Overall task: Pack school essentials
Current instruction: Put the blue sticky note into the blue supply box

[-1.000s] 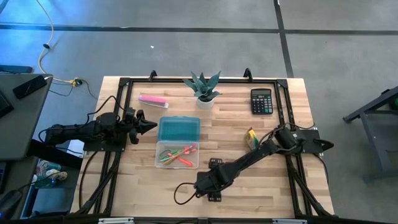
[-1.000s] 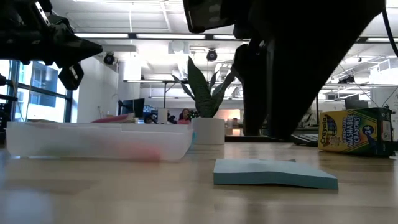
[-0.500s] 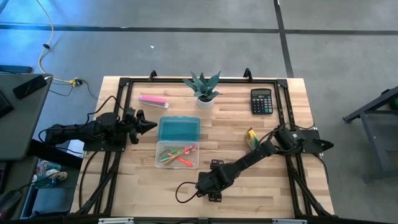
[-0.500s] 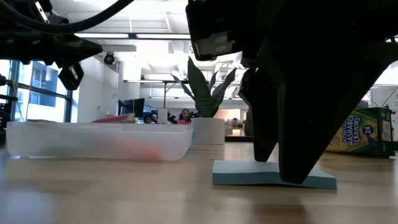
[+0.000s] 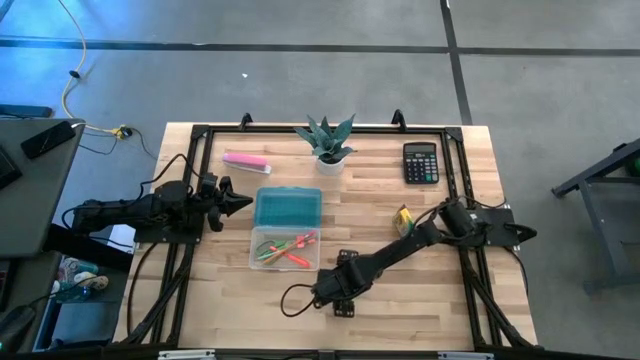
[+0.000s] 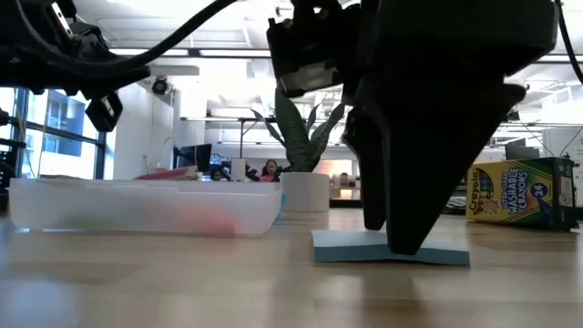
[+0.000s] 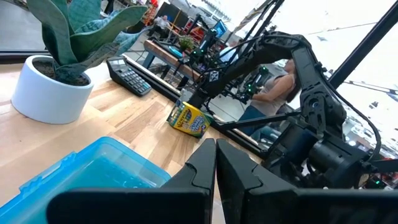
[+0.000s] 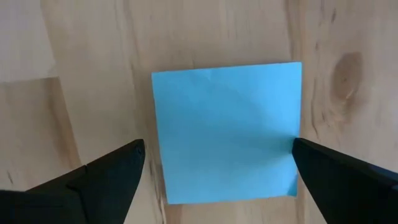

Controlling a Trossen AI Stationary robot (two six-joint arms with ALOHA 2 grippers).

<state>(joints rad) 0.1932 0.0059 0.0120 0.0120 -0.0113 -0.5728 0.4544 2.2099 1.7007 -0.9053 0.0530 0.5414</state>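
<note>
1. Near the bench's front edge, the right end effector (image 8: 214, 177) stands spread over the blue sticky-note pad (image 8: 227, 130), one finger at each side.
2. From above, that arm hides the pad.
3. Far left, the left end effector (image 5: 240, 202) hangs pressed together beside the clear box (image 5: 285, 248).

Two dark arms, black cables looped alongside; right pincer (image 8: 214, 171) fingers matte black, tapered.

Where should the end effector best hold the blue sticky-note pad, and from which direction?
Probably from straight above, pinching two opposite side edges. The blue sticky-note pad lies flat on the table, thin and square, and the right end effector is open with one finger beside each edge.
</note>
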